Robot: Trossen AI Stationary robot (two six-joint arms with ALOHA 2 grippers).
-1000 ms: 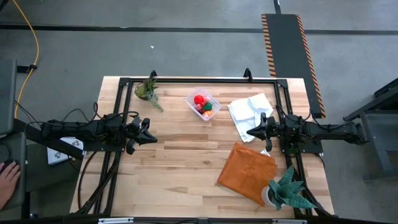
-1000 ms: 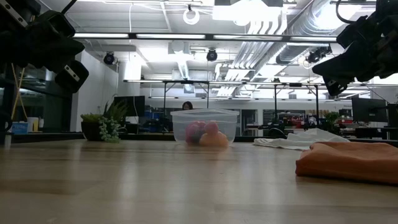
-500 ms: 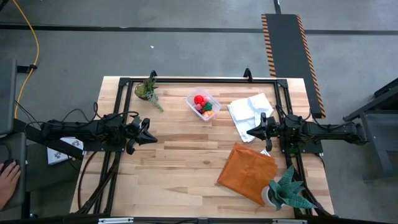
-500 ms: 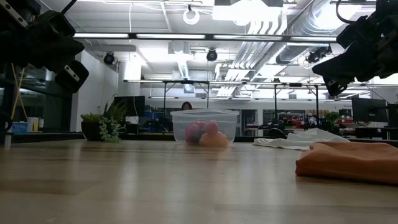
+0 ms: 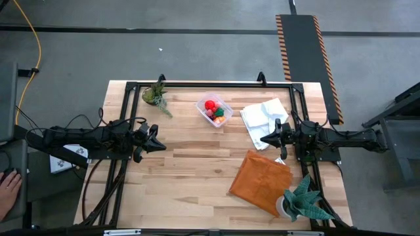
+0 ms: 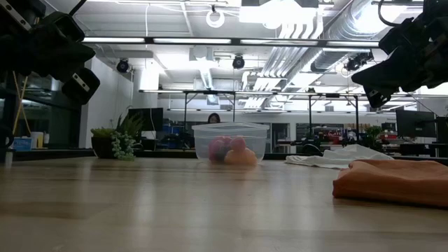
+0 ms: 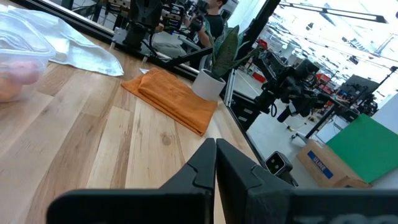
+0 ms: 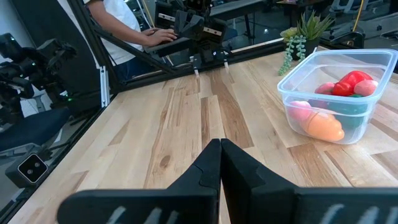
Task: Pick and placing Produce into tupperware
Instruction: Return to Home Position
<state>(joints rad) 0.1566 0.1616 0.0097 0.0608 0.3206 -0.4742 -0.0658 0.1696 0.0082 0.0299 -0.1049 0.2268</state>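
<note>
so the clear rectangular plastic tupperware (image 5: pixel 214 110) sits mid-back on the light wooden table (image 5: pixel 190 170), small toy produce (image 5: pixel 211 106) inside. crumpled white cloth (image 5: pixel 262 117) right of it, folded orange cloth (image 5: pixel 260 181) in front of that, green potted plant (image 5: pixel 302 202) front-right corner, smaller green plant (image 5: pixel 156 95) back-left.

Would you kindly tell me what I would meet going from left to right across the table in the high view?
A small potted plant → clear container with toy produce → white cloth → larger potted plant.
</note>
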